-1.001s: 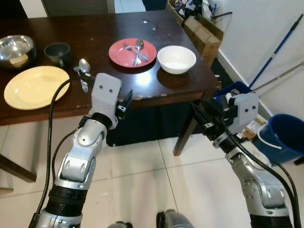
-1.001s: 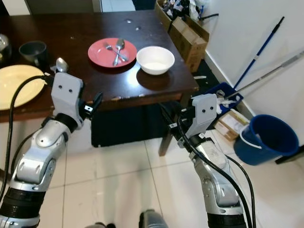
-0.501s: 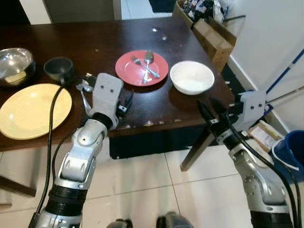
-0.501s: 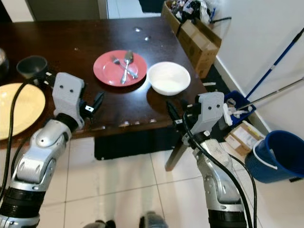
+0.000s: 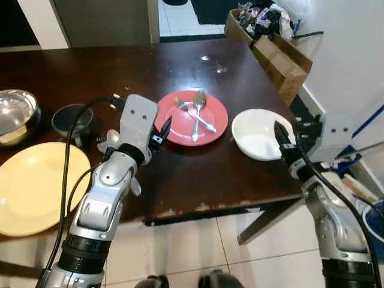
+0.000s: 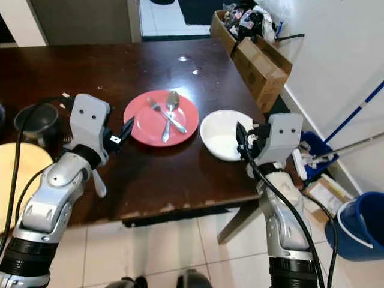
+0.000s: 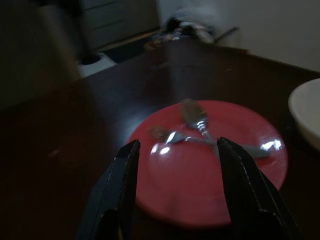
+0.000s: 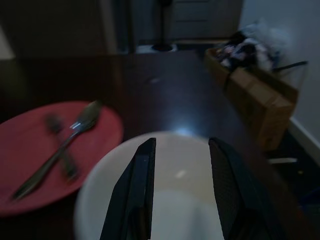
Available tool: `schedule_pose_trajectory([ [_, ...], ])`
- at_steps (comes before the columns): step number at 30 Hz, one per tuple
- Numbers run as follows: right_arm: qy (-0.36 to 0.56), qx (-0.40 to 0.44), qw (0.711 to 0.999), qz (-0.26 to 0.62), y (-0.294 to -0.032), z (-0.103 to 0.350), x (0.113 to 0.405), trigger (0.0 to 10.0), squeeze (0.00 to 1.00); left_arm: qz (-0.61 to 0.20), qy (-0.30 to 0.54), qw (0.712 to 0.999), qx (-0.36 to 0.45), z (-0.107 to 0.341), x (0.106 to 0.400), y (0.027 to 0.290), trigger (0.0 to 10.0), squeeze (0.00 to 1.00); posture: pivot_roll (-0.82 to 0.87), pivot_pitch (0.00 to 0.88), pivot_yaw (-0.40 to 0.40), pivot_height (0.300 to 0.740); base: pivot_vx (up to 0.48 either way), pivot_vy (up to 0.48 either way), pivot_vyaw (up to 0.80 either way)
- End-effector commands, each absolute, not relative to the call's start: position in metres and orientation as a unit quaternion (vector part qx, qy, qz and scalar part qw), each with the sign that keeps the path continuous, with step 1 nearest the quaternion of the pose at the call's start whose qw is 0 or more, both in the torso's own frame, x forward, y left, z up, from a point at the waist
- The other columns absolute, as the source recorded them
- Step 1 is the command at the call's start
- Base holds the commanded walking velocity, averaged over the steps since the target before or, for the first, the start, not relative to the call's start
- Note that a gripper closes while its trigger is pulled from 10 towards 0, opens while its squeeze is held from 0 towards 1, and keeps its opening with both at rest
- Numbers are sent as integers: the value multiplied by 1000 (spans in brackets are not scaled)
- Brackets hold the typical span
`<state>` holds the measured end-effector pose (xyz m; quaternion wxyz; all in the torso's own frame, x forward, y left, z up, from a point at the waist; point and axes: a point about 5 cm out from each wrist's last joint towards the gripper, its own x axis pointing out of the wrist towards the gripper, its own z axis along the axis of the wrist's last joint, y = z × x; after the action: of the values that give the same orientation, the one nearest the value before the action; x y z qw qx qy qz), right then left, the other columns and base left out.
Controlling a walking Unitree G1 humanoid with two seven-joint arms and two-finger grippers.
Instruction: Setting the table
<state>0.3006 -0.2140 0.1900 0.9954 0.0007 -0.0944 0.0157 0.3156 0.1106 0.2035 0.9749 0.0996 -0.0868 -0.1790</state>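
I am looking down on a dark wooden bench [image 5: 180, 174]. At its far left sits a steel bowl [image 5: 15, 114], with a large yellow plate [image 5: 30, 186] in front of it near the bench edge. Just right of the bowl is a dark mug [image 5: 72, 120], and a pale spoon [image 6: 98, 180] lies beside my left arm, partly hidden by it.

My left pincer [image 7: 176, 167] hovers low over the bench at the near-left rim of the red plate [image 5: 193, 117]. Its two black fingers are spread apart and hold nothing. On the red plate a fork [image 5: 191, 113] and a spoon [image 5: 197, 108] lie crossed over each other. A black cable loops over the left arm and passes in front of the mug.

To the right of the red plate, close but not touching, is a white bowl [image 5: 259, 134] near the bench's right edge. My right pincer [image 8: 178, 187] hangs directly over this bowl, fingers spread and empty, with the arm reaching in from beyond the bench edge.

Past the bench's far right corner, cardboard boxes [image 5: 282, 54] filled with clutter stand on the floor against a white wall. Lower right, a blue bucket [image 6: 360, 225] and a mop handle [image 6: 354, 120] rest by the wall.
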Motion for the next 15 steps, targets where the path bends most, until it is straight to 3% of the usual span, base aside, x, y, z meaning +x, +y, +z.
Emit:
schedule_pose_trajectory([
  [1,-85,-3,996,-4,-223,186,300,10000,0,-202,-73,972,99,197,313,105,10000,0,-128,74,55,740,319,0,0],
  [7,-45,-24,995,-88,-246,179,302,10000,0,-300,-71,945,113,199,301,106,10000,0,-127,76,52,740,53,0,0],
  [15,-16,-2,994,-106,-250,170,297,10000,0,-301,-66,944,120,199,300,113,10000,0,-130,81,60,740,0,0,0],
])
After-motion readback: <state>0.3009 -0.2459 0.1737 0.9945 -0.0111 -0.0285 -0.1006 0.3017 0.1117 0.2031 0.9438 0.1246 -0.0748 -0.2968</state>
